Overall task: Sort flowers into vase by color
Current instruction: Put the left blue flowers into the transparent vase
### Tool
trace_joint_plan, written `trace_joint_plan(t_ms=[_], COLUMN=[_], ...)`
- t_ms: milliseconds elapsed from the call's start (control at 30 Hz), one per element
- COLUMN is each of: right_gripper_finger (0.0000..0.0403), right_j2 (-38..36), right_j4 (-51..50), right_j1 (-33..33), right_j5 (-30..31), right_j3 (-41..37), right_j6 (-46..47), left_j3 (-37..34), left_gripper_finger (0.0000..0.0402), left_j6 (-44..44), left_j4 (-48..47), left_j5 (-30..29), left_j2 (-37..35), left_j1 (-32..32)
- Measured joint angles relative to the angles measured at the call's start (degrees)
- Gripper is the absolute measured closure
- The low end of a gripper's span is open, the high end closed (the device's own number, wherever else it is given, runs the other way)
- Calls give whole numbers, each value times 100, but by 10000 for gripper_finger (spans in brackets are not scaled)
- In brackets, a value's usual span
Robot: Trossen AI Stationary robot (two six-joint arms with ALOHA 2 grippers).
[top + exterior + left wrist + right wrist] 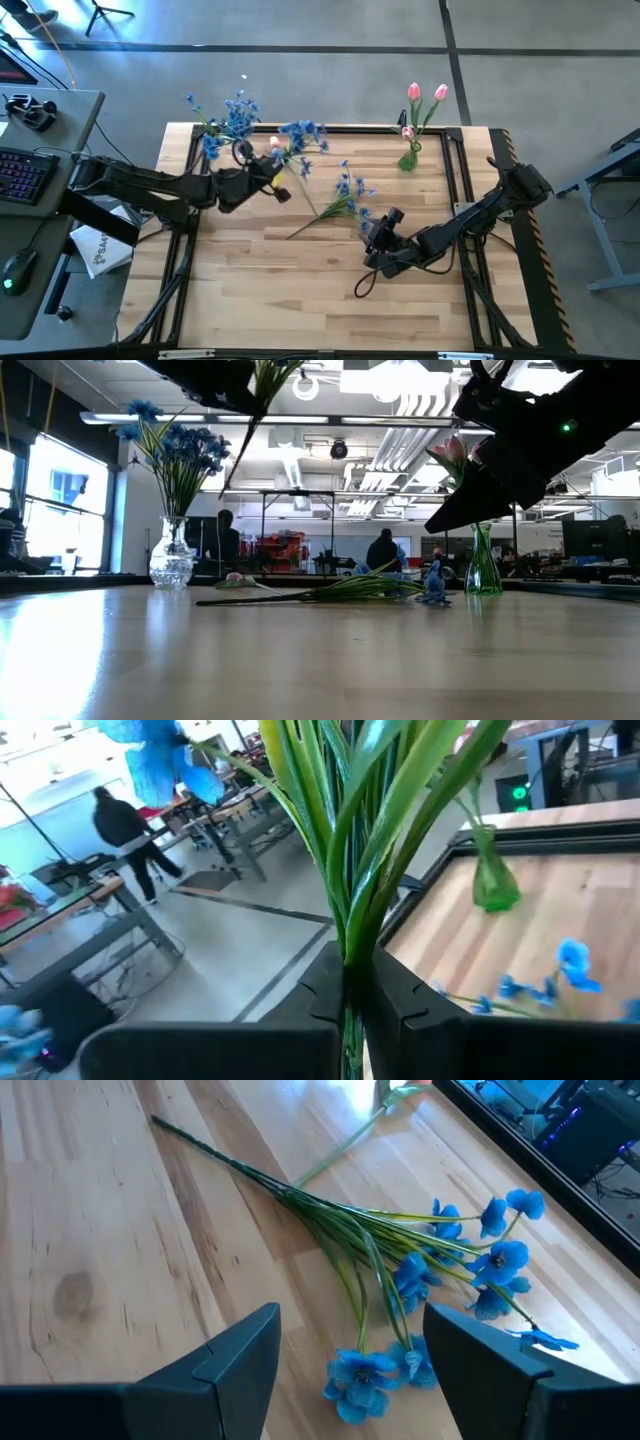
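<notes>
My left gripper is shut on a blue flower, held in the air near the clear vase. That vase stands at the far left and holds blue flowers. The green vase at the far right holds pink tulips. Another blue flower lies flat mid-table. My right gripper is open and hovers low over its blossoms without touching them. A pink tulip lies on the table near the clear vase. My left gripper pinches the blue flower's bunched green stems and leaves between its two fingers. The flower is lifted clear of the table. Its blossoms stand beyond the fingers and its thin stem end hangs slanting below them.
A raised dark frame runs along the table's edges. Bare wood stretches across the near half. Desks, a keyboard and a mouse sit left of the table. People stand in the room beyond the far edge.
</notes>
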Motion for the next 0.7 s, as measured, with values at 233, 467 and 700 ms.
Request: trace_joint_plan(t_ms=[233,467,700], right_gripper_finger=[160,160,160], right_j2=[0,-1,0], right_j4=[0,6,37], right_j1=[0,0,0], right_j5=[1,3,3], right_j3=[0,0,0], right_j6=[0,-22,-59], left_j3=[-435,-2033,-2813], left_gripper_finger=[401,401,401], left_j6=[714,1714,2656], left_j4=[344,2462,3369], left_j5=[-178,-476,-955], left_j2=[-815,-1933,-2562], left_j1=[95,97,150])
